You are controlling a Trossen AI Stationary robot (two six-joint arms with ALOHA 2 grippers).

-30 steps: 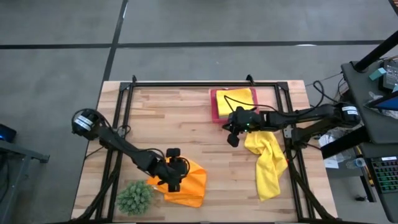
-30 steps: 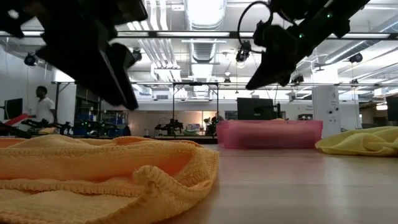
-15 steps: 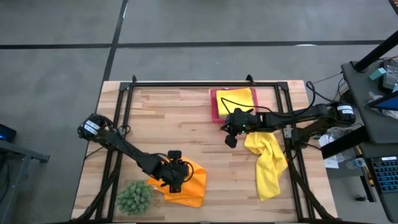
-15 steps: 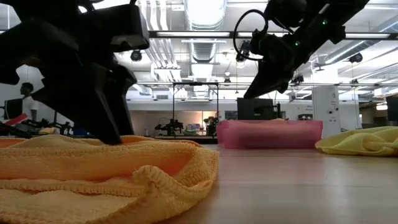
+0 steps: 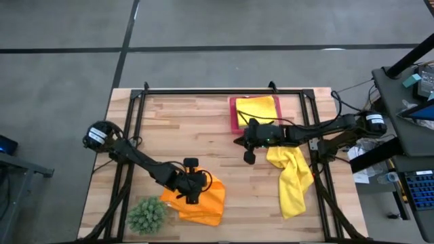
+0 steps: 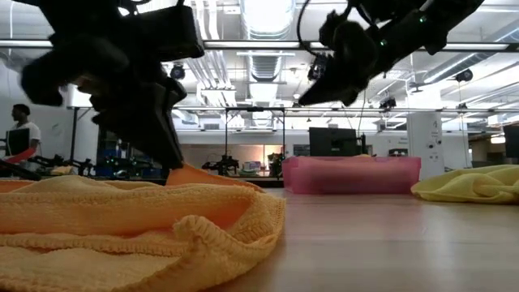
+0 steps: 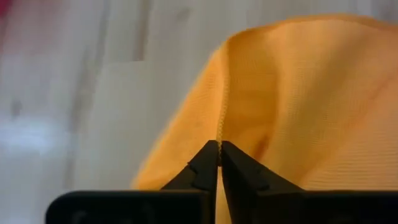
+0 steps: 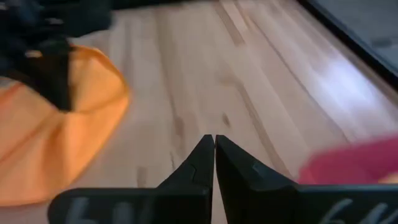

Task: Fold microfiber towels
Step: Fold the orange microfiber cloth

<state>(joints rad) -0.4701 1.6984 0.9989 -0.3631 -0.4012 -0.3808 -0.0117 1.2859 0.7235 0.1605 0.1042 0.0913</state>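
Since a second ago the left hand [image 7: 219,163] has dropped onto the orange towel [image 5: 203,201] and snapped together, its tips now pinching a hem ridge. That towel lies rumpled at the bench's [image 5: 190,129] near edge beside the spiky plant ball [image 5: 147,214]. The right hand [image 5: 248,156], tips together and empty, has drifted slightly over bare wood; a loose yellow towel [image 5: 291,177] lies close by, another in the pink tray [image 5: 233,115]. Lifting slowly and drawing the hem straight across should give a clean fold. How many layers are pinched is hidden, and no other towels show.
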